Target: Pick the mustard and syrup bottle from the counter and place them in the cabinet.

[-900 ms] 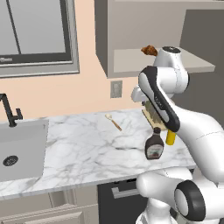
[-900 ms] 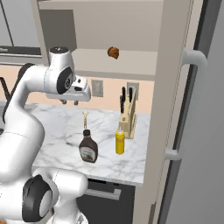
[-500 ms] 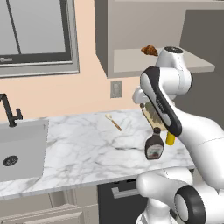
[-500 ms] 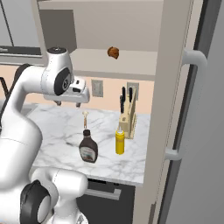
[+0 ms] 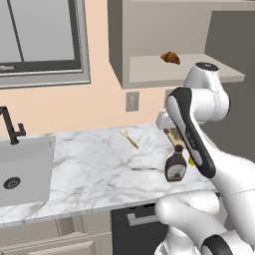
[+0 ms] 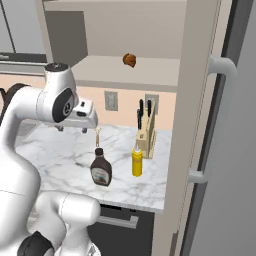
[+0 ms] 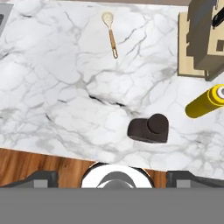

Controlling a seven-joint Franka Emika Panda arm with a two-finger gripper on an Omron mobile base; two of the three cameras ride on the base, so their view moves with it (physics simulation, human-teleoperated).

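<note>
On the worktop: the dark brown syrup bottle with white-and-red label (image 6: 101,169) stands upright near the front edge; the slim yellow mustard squeeze bottle (image 6: 137,162) stands upright just beside it, toward the tall side panel.
Change since earlier: both bottles and the small brown croissant (image 6: 129,60) rest where they were; the white arm has shifted only slightly.
Surface: long white marble counter with grey veins (image 5: 94,169); a small wooden spoon (image 5: 129,139) lies flat toward the wall; a pale wooden knife block with dark handles (image 6: 145,131) stands behind the mustard.
Room: grey-beige open-fronted wall cabinet (image 6: 145,75) above, the croissant on its flat shelf; a sink with a dark tap (image 5: 11,126) at the counter's far end; a framed window above that.
Arm: elbow raised, hand held above the counter, well apart from both bottles, looking down on their caps.
Two-finger gripper (image 7: 114,178): dark tips spread wide at the lower corners of the hand view, holding nothing.
</note>
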